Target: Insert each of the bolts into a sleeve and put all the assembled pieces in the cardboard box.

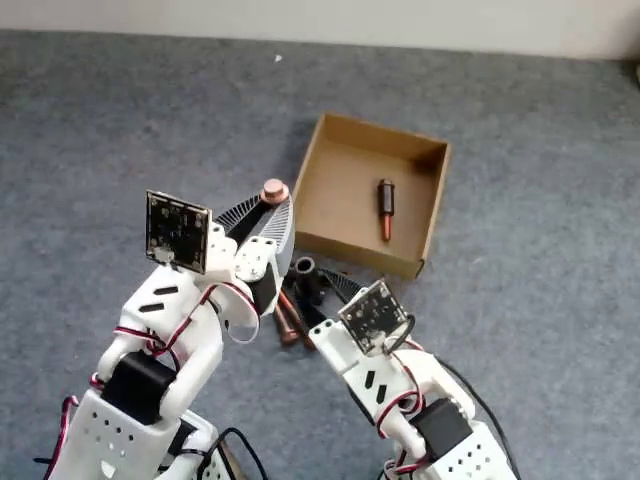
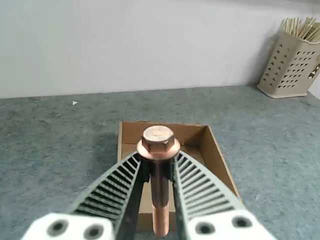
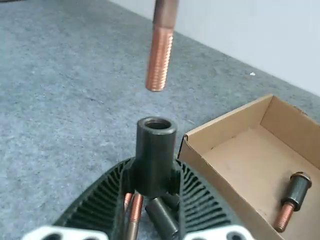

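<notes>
My left gripper (image 2: 159, 170) is shut on a copper bolt (image 2: 159, 175), head up, held upright beside the cardboard box (image 1: 320, 195); from above its head (image 1: 274, 191) shows between the fingers. My right gripper (image 3: 152, 182) is shut on a black sleeve (image 3: 155, 152), upright with its bore facing up. The bolt's threaded tip (image 3: 159, 60) hangs a short way above the sleeve's mouth, apart from it. One assembled bolt and sleeve (image 1: 386, 207) lies inside the box. Loose bolts (image 1: 288, 320) and sleeves (image 3: 164, 217) lie on the carpet under the grippers.
Grey carpet (image 1: 520, 330) covers the whole table. A perforated beige holder with sticks (image 2: 295, 57) stands far back by the wall. The box's front wall (image 1: 360, 255) is close to the right gripper.
</notes>
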Available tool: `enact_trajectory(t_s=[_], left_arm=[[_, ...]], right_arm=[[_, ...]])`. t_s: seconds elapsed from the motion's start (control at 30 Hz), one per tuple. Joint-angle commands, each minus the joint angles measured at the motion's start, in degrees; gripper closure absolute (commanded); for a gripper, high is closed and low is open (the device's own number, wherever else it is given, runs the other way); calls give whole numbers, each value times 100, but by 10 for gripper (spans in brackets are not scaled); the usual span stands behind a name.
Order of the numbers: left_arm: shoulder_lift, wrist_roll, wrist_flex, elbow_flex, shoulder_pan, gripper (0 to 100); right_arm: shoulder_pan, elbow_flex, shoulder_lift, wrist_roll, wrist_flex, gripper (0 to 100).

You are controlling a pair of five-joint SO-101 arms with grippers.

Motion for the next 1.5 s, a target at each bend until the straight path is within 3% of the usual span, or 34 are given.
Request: enact_trajectory(t_s=[0.0, 0.17, 1.1, 1.47], left_arm=[[-57, 79, -237, -66, 233, 995], [-66, 44, -211, -31, 593, 995], [-84, 53, 0, 523, 919, 995], [-1701, 26, -123, 1420, 1209, 995]], right_arm=[[-84, 4, -224, 167, -198, 993], [-75, 48, -207, 220, -215, 993], [277, 40, -224, 229, -215, 993], [277, 22, -224, 229, -198, 993]])
